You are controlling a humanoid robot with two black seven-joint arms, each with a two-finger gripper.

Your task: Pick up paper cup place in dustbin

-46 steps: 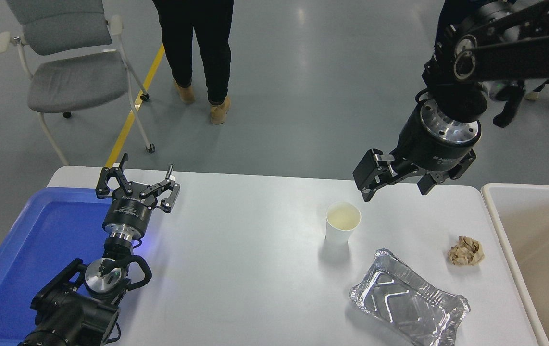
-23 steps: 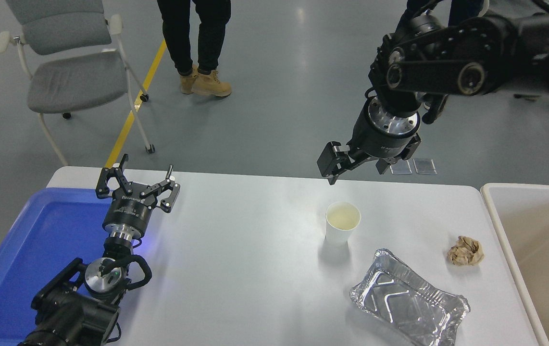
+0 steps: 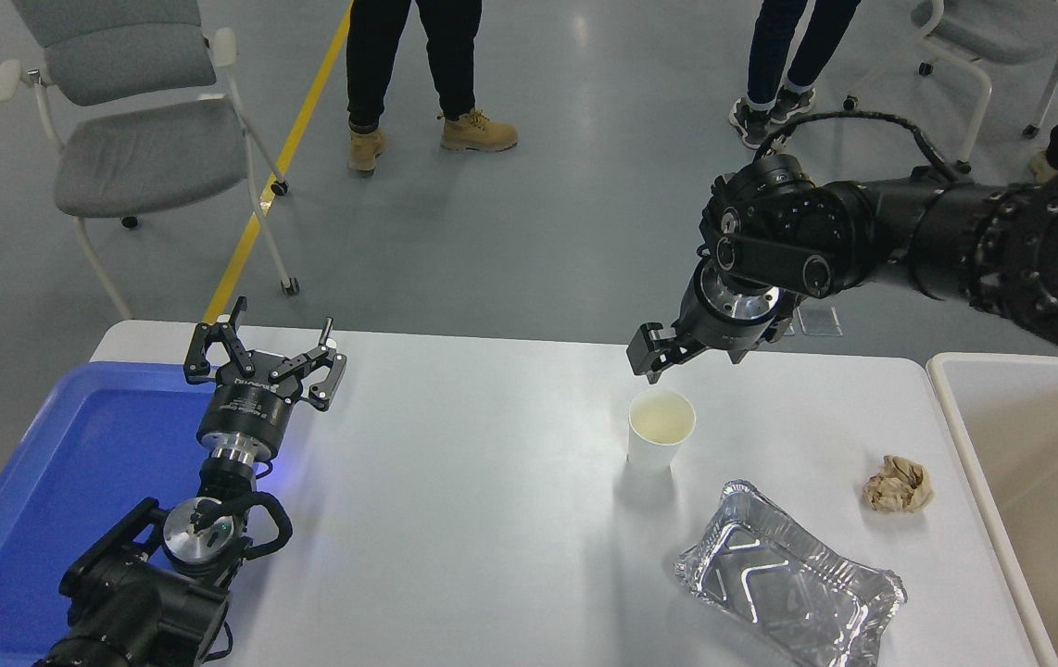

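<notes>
At lower left I'm seeing my left gripper (image 3: 265, 357) parking with its fingers spread by the blue tray (image 3: 56, 463). Mid-table the paper cup (image 3: 661, 426) is standing upright and untouched, my right gripper (image 3: 677, 352) is hanging just above and behind its rim, and its fingers are spread open. Right of that, foil tray (image 3: 788, 579) and brown paper ball (image 3: 898, 484) are sitting near the dustbin (image 3: 974, 435) at the table's right edge.

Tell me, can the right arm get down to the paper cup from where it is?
Probably yes. The right gripper hangs just beyond the paper cup, which stands upright with bare table around it; the foil tray and paper ball lie clear of that path.
</notes>
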